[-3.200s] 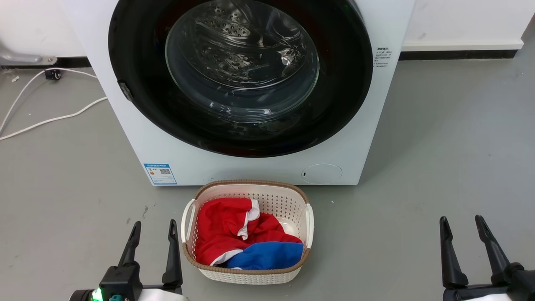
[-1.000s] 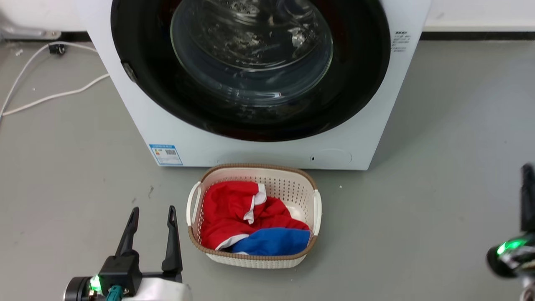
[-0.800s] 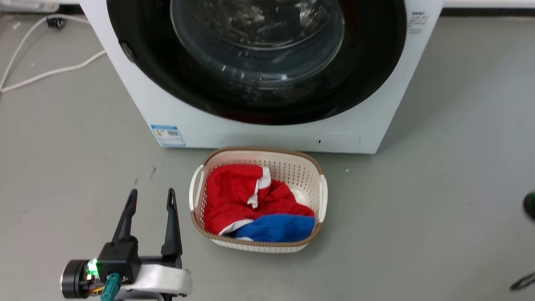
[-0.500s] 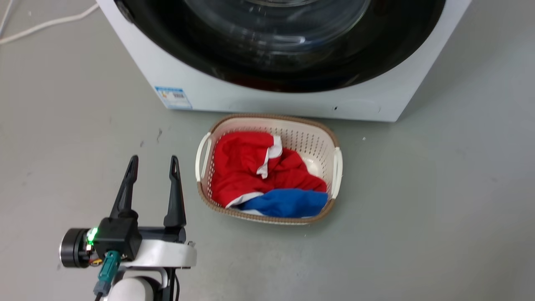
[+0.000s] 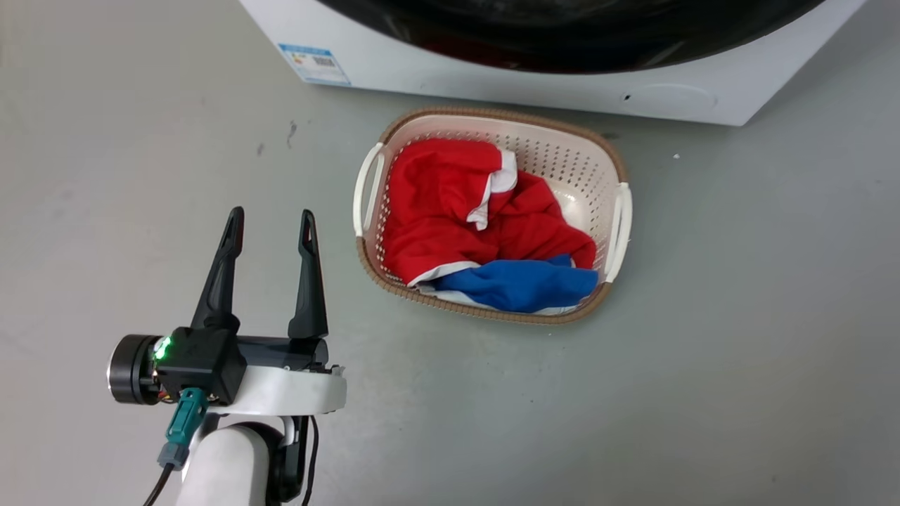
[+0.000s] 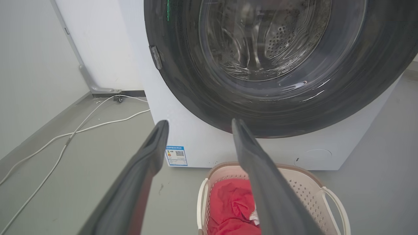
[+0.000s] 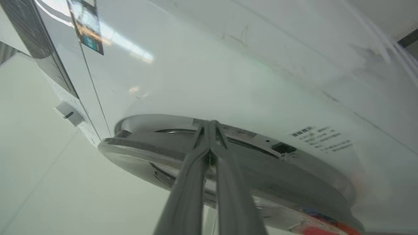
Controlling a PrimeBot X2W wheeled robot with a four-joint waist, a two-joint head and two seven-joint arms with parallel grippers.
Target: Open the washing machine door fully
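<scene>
In the head view the left gripper [image 5: 271, 218] stands at 8 o'clock over the smooth grey floor [image 5: 738, 337]. Its two tapered matte-black fingers are spread wide with nothing between them. At the centre sits an oval basket [image 5: 492, 112] of perforated cream plastic with a brown woven rim. It holds crumpled red cloth [image 5: 436, 197] and, at its 5 o'clock, blue cloth [image 5: 520, 284]. Along 12 o'clock runs the boxy white washing machine [image 5: 394, 63], with a blue label [image 5: 314, 62] at 11 o'clock and a sliver of the glossy black washing machine door [image 5: 562, 39].

In the left wrist view a thin white cable [image 6: 81, 129] curls at 9 o'clock. The round door stands ajar at the machine's front, its bulging clear glass showing perforated steel, with a small grey tab [image 6: 156, 57] at its rim's 9 o'clock.

In the right wrist view the right gripper [image 7: 209, 125] has its fingers pressed together, tips at the door's grey edge. I cannot tell whether they pinch anything.
</scene>
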